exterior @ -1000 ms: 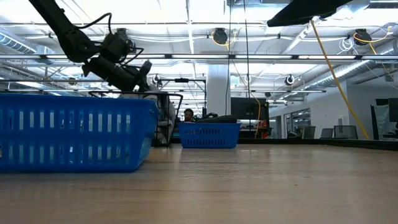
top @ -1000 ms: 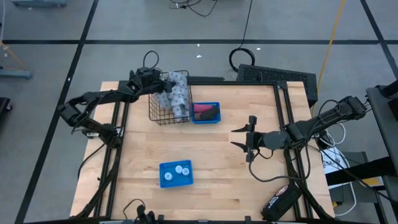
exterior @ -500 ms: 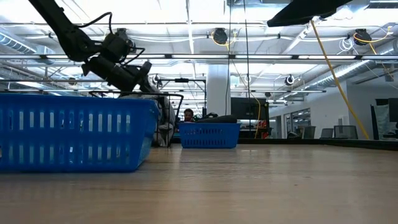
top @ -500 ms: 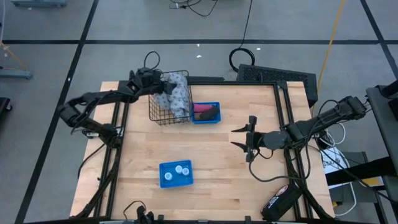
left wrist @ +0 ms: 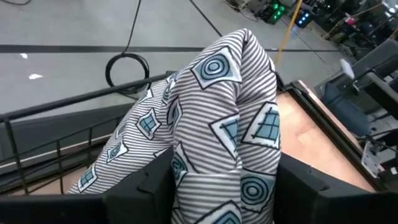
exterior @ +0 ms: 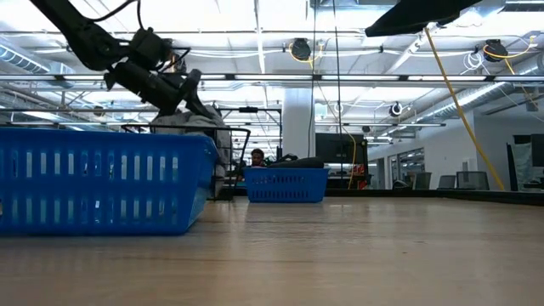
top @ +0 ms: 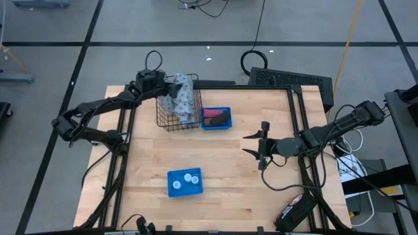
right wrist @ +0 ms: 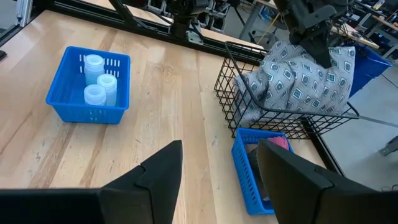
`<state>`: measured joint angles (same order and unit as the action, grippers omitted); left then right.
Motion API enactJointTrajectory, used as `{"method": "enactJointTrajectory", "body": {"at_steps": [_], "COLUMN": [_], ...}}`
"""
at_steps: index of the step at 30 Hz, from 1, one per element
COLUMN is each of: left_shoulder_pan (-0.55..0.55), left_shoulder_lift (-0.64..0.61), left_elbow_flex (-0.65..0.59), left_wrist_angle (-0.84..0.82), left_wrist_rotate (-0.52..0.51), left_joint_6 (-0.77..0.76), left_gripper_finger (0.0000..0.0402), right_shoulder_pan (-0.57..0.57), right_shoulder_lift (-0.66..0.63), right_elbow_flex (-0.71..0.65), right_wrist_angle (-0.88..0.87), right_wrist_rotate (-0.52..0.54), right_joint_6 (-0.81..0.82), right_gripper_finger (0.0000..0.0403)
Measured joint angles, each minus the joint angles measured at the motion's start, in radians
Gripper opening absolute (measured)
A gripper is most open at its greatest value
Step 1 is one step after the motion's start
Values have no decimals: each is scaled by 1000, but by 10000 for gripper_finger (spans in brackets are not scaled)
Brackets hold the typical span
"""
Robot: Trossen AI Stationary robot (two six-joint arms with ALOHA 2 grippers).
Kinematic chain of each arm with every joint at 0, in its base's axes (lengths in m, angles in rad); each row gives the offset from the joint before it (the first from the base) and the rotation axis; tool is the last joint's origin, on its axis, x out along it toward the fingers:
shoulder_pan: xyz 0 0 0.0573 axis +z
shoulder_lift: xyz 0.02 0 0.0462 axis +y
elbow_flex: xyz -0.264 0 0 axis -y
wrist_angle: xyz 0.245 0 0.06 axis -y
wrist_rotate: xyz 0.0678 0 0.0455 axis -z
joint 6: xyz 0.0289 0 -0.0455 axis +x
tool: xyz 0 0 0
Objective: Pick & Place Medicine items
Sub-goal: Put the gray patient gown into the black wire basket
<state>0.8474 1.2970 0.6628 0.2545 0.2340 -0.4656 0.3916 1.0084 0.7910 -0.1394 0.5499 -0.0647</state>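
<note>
Three white bottles (top: 185, 181) lie well apart from right fingers (top: 260, 147), seemingly spread.

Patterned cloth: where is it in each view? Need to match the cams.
High: cloth in the wire basket, table's far left.
Low: grey bundle left of centre, above the near blue tray.
Left wrist: fills the centre, between the left gripper fingers.
Right wrist: upper right, in the basket.
Shared landmark: the wire basket.
</note>
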Motion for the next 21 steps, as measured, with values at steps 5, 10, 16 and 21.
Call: {"method": "enactJointTrajectory", "body": {"at_steps": [5,10,16,21], "left_shoulder_pan": [-3,-14,-27,-32], "left_shoulder_lift": [-23,-23,-23,-23], "left_elbow_flex": [0,0,0,0], "left_wrist_angle": [-32,-57,-67,-81], "left_wrist_rotate": [-7,-6,0,-28], "left_joint_6": [0,35,35,37], "left_gripper_finger": [200,200,200,202], "right_shoulder_pan": [0,0,0,0], "right_shoulder_lift": [0,0,0,0], "right_elbow_flex": [0,0,0,0], "right_wrist_angle": [0,0,0,0], "right_wrist_rotate": [0,0,0,0], "right_joint_6": [0,0,0,0], "right_gripper_finger": [196,196,196,196]}}
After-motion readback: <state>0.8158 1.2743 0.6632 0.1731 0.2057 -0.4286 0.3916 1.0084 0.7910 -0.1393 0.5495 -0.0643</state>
